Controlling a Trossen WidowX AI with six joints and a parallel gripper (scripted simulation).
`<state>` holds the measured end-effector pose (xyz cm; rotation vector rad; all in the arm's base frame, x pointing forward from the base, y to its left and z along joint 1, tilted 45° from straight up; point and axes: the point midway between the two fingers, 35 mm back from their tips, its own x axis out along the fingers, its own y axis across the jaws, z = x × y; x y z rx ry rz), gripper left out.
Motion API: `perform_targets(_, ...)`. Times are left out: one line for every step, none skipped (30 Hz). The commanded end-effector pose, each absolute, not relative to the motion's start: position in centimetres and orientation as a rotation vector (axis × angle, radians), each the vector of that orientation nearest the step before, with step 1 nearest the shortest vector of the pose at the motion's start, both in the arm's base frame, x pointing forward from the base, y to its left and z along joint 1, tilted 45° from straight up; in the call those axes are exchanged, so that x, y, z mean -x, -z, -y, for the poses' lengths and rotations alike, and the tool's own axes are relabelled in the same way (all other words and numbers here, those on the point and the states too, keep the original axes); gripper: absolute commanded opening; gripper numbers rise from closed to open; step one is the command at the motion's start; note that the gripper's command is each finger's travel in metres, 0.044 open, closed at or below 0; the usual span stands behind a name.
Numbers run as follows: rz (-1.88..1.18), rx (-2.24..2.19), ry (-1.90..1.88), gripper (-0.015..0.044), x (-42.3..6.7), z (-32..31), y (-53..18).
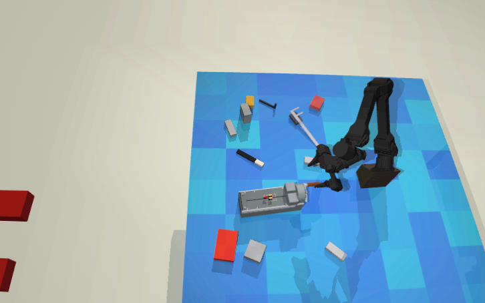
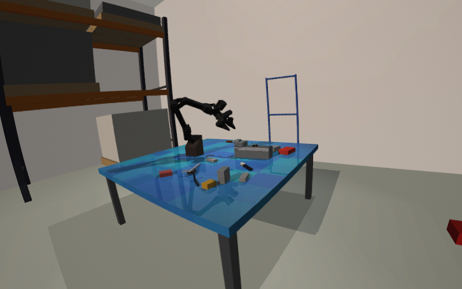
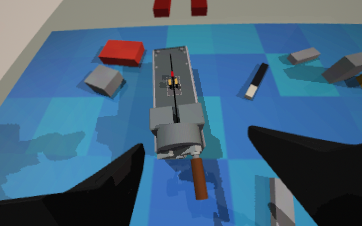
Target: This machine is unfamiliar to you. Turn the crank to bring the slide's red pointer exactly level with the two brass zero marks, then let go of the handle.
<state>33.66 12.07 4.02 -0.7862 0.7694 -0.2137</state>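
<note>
The gripper (image 3: 196, 165) hangs above the bench (image 2: 175, 200) with its two black fingers spread wide and nothing between them. It is above and a little behind the crank handle (image 3: 199, 178), not touching it.

The machine (image 1: 259, 205) lies on the bench in front of the arm's base (image 1: 391, 177). On its slide, the red pointer (image 3: 172, 73) sits just beyond the two brass zero marks (image 3: 171, 81), on the side away from the crank, so it is not level with them.

The main risk, in my judgement, is in the grasp. The handle is a thin, smooth brown cylinder that sticks out from the round grey hub (image 3: 179, 140); if the fingers close off its axis, it may slip out or the crank may turn before the grip is firm. A second risk is the direction: nothing here shows which way of turning brings the pointer back, so a wrong turn would move it farther away. The gap is small, so overshoot is easy too.

The machine's body is a long, flat grey plate with a dark straight slot. The bench top is glossy blue with squares.
</note>
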Motion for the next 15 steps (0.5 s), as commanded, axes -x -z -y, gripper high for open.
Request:
perform_targets(-0.742, 0.763, 0.234, 0.0440, -32.3, -11.5, -4.1)
perform_targets(-0.742, 0.763, 0.234, 0.0440, -32.3, -11.5, -4.1)
perform_targets(-0.742, 0.763, 0.234, 0.0440, -32.3, -11.5, -4.1)
perform_targets(-0.742, 0.763, 0.234, 0.0440, -32.3, -11.5, -4.1)
perform_targets(-0.742, 0.763, 0.234, 0.0440, -32.3, -11.5, -4.1)
perform_targets(-0.742, 0.763, 0.234, 0.0440, -32.3, -11.4, -3.9)
perform_targets(-0.743, 0.762, 0.234, 0.0440, -32.4, -11.1, -3.6)
perform_targets(-0.743, 0.762, 0.234, 0.0440, -32.4, -10.8, -3.3)
perform_targets(-0.743, 0.762, 0.234, 0.0440, -32.4, -10.6, -3.0)
perform_targets(-0.744, 0.762, 0.234, 0.0440, -32.5, -10.3, -2.6)
perform_targets(-0.744, 0.762, 0.234, 0.0440, -32.5, -10.0, -2.3)
perform_targets(-0.744, 0.762, 0.234, 0.0440, -32.5, -9.7, -2.0)
perform_targets(-0.743, 0.762, 0.234, 0.0440, -32.5, -9.4, -1.7)
perform_targets(-0.743, 0.763, 0.234, 0.0440, -32.5, -9.1, -1.4)
perform_targets(-0.743, 0.763, 0.235, 0.0440, -32.5, -8.7, -1.2)
